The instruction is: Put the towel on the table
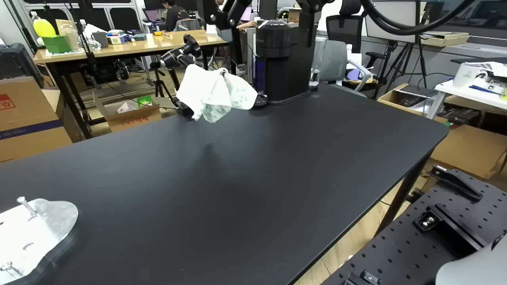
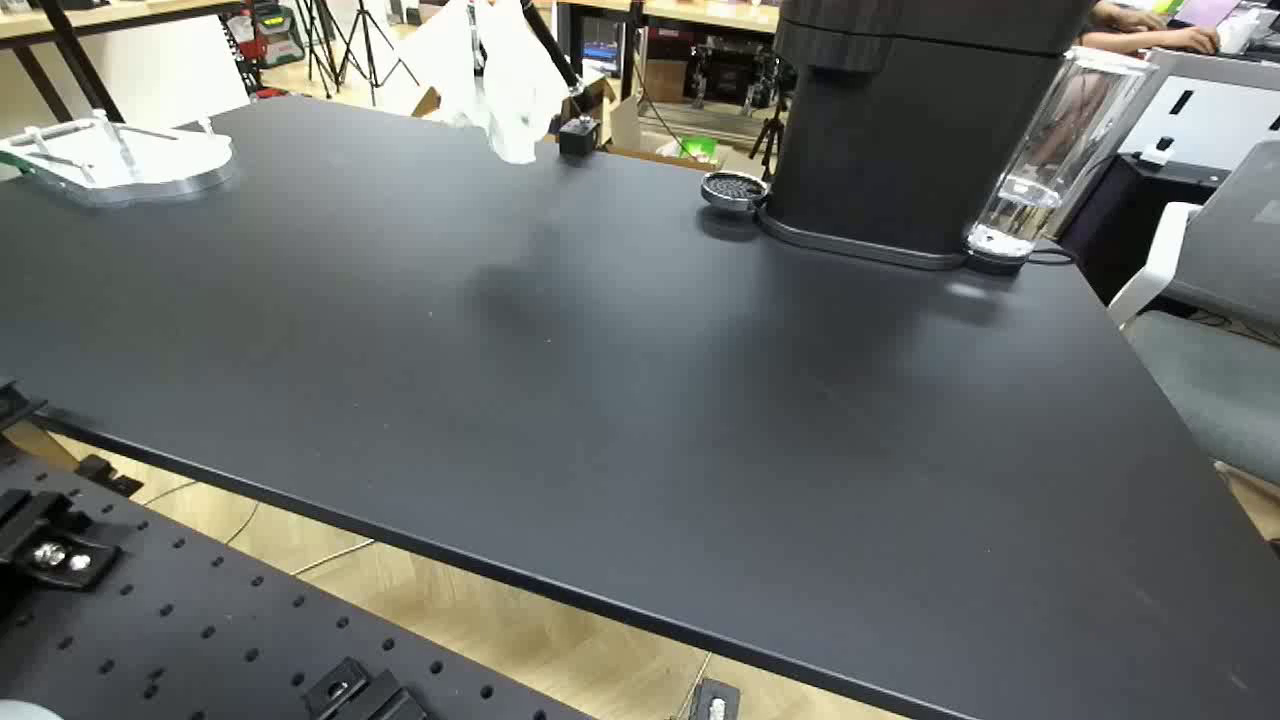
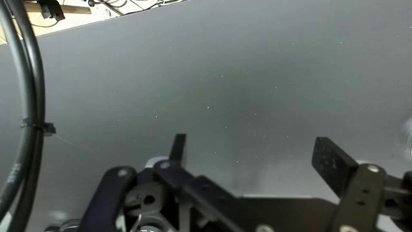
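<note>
White towel (image 1: pixel 218 93) at eleven o'clock in an exterior view, likely light and limp, best pinched at its middle fold; gripper (image 3: pixel 253 149) spread wide, empty.

Bright lighting. Wrist view: claw (image 3: pixel 251 141) slightly out of focus; between its fingers (image 3: pixel 333 167), a blurred dark patch on the tabletop (image 3: pixel 206 74); tabletop (image 3: pixel 72 22) beyond the claw washed-out grey. In an exterior view, soft-edged shadow (image 1: pixel 208 158) below the claw; in an exterior view, towel (image 2: pixel 515 85) washed near-white.
</note>
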Available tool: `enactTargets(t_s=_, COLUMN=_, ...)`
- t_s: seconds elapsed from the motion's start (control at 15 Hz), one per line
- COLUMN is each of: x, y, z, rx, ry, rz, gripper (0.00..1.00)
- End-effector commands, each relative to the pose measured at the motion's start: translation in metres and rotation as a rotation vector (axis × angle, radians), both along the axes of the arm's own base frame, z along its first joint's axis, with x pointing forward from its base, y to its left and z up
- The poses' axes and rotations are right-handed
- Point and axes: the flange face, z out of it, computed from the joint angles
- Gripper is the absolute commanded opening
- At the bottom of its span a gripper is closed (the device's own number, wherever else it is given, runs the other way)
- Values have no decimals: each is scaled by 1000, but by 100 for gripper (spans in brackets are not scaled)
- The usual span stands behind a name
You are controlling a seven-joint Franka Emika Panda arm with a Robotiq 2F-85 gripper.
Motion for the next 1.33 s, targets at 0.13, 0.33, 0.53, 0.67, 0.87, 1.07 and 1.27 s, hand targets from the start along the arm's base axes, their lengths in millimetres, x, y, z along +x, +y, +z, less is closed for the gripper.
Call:
enactTargets(t_s=0.13, x=0, y=0, z=0, rx=0, ry=1, rz=0, gripper=100)
enactTargets(t_s=0.33, x=0, y=0, z=0, rx=0, ry=1, rz=0, gripper=100)
enactTargets(t_s=0.53, x=0, y=0, z=0, rx=0, ry=1, rz=0, gripper=100)
enactTargets(t_s=0.67, x=0, y=0, z=0, rx=0, ry=1, rz=0, gripper=100)
enactTargets(t_s=0.87, x=14, y=-19, z=0, rx=-8, ry=-52, rz=-63, gripper=100)
enactTargets(t_s=1.07, x=42, y=-56, z=4, rx=-21, ry=-160, rz=-119, gripper=100)
enactTargets(t_s=1.27, x=74, y=-87, z=7, rx=-29, ry=-221, rz=-104, gripper=100)
